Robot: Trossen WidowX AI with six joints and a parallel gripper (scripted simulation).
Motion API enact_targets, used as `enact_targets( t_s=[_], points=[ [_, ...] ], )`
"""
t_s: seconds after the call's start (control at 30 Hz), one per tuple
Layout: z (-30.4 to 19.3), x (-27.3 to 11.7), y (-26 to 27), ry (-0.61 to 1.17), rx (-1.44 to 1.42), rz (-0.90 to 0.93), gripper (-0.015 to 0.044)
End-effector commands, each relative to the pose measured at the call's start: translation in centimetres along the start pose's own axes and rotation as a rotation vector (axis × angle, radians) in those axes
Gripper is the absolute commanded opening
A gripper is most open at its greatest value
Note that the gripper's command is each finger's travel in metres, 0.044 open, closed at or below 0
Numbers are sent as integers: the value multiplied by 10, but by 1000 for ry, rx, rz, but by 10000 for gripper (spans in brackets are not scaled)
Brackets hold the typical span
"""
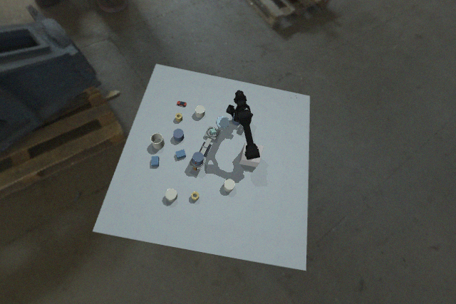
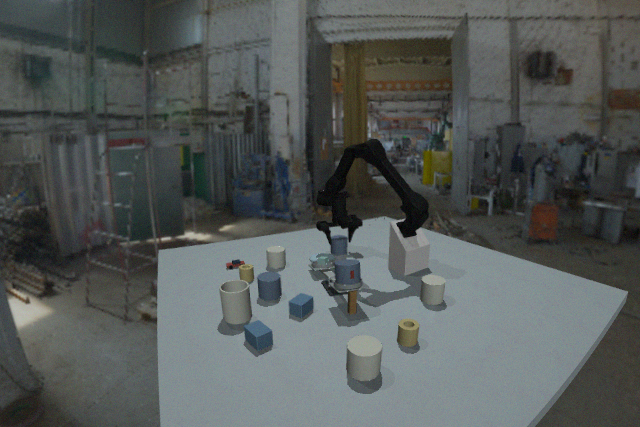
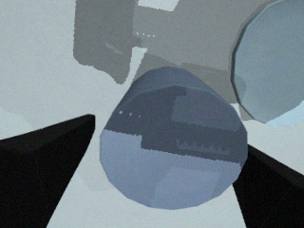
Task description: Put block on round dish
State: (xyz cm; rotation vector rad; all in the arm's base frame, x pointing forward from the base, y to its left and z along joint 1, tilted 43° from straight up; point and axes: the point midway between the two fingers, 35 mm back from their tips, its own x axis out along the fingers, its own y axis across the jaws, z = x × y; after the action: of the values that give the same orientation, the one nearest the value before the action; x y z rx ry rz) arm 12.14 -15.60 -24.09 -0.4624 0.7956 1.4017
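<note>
A blue-grey cup [image 1: 234,122] [image 2: 339,245] [image 3: 173,147] stands on the table beside the round pale-blue dish [image 1: 222,122] [image 3: 273,71]. My gripper [image 2: 340,239] [image 3: 161,132] is open over this cup, with a fingertip at either side. In the wrist view a gap shows at the left finger; the right finger is very close to the cup's edge. A small teal block [image 1: 212,131] lies uncovered on the far end of the balance [image 1: 206,144]. The matching cup [image 1: 197,158] [image 2: 347,271] stands on the near end. The dish is partly hidden in the exterior view.
A blue-grey cylinder [image 1: 178,134] [image 2: 269,286], a hollow beige cup [image 1: 157,141] [image 2: 236,302], two blue blocks [image 1: 180,154] [image 2: 258,336], several cream cylinders [image 1: 199,111] [image 2: 432,290], two yellow rings [image 2: 246,273] [image 2: 408,333] and a red toy car [image 1: 181,103] stand around. The arm sits on a pale pedestal [image 2: 405,257].
</note>
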Motion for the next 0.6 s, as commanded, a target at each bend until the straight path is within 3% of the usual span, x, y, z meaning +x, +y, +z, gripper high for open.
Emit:
enact_targets(
  t_s=[0.0,0.17,0.4,0.57],
  points=[
    [-4,-40,-3,25,-6,-18,440],
    [-4,-40,-3,25,-6,-18,440],
    [2,-56,-28,105,-60,5,260],
    [9,-57,-35,104,63,-6,260]
  ],
)
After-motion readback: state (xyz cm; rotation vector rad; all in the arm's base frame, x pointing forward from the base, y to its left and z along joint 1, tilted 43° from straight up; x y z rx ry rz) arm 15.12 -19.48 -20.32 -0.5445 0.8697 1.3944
